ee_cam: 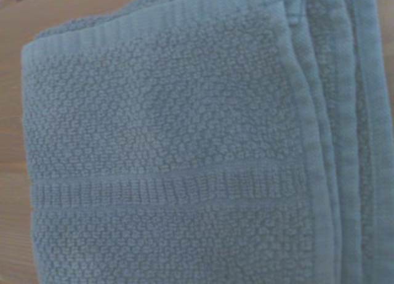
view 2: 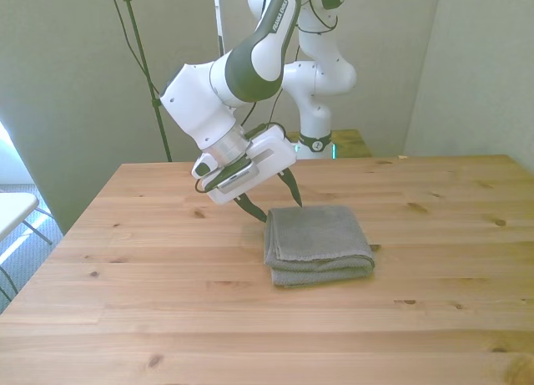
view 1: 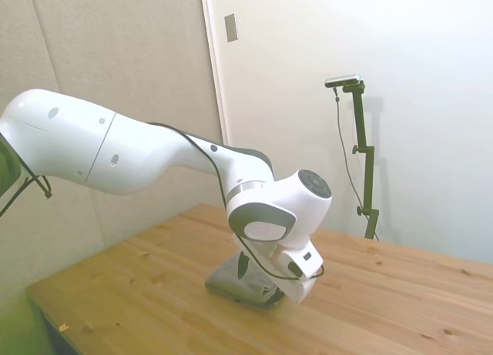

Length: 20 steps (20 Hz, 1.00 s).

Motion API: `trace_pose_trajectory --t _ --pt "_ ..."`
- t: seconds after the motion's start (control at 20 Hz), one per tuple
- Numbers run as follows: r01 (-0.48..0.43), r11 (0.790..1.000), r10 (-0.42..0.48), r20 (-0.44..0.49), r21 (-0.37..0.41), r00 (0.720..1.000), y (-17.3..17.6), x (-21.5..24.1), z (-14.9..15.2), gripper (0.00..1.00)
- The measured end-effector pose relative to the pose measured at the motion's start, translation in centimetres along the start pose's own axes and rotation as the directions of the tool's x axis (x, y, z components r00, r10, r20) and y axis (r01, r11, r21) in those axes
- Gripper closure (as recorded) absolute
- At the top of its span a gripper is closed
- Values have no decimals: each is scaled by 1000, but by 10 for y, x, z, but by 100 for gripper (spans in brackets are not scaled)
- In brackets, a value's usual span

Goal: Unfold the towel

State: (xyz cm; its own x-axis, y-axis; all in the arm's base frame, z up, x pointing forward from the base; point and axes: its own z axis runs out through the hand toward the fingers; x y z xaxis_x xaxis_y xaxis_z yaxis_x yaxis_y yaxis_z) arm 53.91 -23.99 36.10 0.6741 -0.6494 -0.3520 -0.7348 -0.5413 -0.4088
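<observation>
We see the towel lying folded on the wooden bench, just right of centre in the front view, its stacked layered edges facing the bottom of that frame. In the wrist view the towel fills nearly the whole picture, showing its nubbly weave, a ribbed band and several hemmed edges stacked along one side. In the side view the towel sits low at centre, partly hidden behind the white arm. The tool hangs tilted at the towel's upper left corner in the front view, its two dark fingers spread apart, with one tip close by the towel's edge and nothing held between them.
</observation>
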Motion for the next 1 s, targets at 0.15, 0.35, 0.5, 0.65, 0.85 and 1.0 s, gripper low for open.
trace_pose_trajectory --t 0.15,0.35,0.5,0.65,0.85,1.0 --pt "11 1000 -11 10 2 1000 3 0 0 100" --pt "10 1000 -10 17 3 1000 8 0 1 100" --pt "14 1000 -14 18 4 1000 11 0 1 100" --pt "19 1000 -19 21 4 1000 12 0 2 100" --pt "26 1000 -26 23 4 999 14 0 3 100" --pt "26 1000 -26 22 4 999 14 0 2 100"
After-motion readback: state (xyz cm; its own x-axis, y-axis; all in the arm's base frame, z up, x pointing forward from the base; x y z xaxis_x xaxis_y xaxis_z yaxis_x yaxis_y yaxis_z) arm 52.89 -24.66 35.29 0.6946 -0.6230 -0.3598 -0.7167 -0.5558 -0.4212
